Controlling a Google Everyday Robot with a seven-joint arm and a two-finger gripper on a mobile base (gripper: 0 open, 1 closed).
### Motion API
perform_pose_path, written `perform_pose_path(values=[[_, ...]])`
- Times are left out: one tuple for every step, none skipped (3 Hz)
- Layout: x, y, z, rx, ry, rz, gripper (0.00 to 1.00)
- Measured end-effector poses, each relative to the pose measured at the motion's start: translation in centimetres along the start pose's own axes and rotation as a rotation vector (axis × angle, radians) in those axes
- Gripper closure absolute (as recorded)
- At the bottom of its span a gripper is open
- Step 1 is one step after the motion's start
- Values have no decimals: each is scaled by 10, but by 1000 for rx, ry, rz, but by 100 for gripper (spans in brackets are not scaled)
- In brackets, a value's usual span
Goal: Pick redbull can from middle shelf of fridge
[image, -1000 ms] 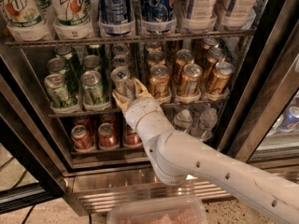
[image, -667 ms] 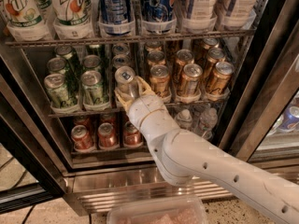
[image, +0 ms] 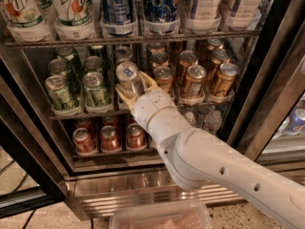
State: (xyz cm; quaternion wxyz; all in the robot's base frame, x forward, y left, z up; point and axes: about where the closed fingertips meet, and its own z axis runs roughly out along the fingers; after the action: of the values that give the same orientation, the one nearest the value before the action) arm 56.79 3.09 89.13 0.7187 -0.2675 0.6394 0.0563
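Observation:
The redbull can [image: 127,78], slim and silver with a pull-tab top, is tilted back between my gripper's yellow fingers [image: 125,96]. My gripper [image: 135,87] is shut on it at the front of the middle shelf [image: 81,113] of the fridge [image: 143,194]. The can is lifted slightly, leaning out of its row. Green cans [image: 97,89] stand to its left and gold cans [image: 193,82] to its right. My white arm [image: 214,166] reaches in from the lower right and hides part of the shelf front.
Large bottles [image: 114,4] fill the rack above. Red cans [image: 109,138] sit on the rack below. The black door frame [image: 271,94] stands at the right. A stainless-steel grille runs along the base, with a clear tray [image: 162,218] in front.
The can has come up and tilted outward in my gripper. My wrist has risen slightly and pulled back from the shelf.

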Motion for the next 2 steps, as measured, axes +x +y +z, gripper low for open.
perform_pose_path(values=[[-2,-15,-13,-28,43,2,100],[8,-35,-34,-66,136,41,100]])
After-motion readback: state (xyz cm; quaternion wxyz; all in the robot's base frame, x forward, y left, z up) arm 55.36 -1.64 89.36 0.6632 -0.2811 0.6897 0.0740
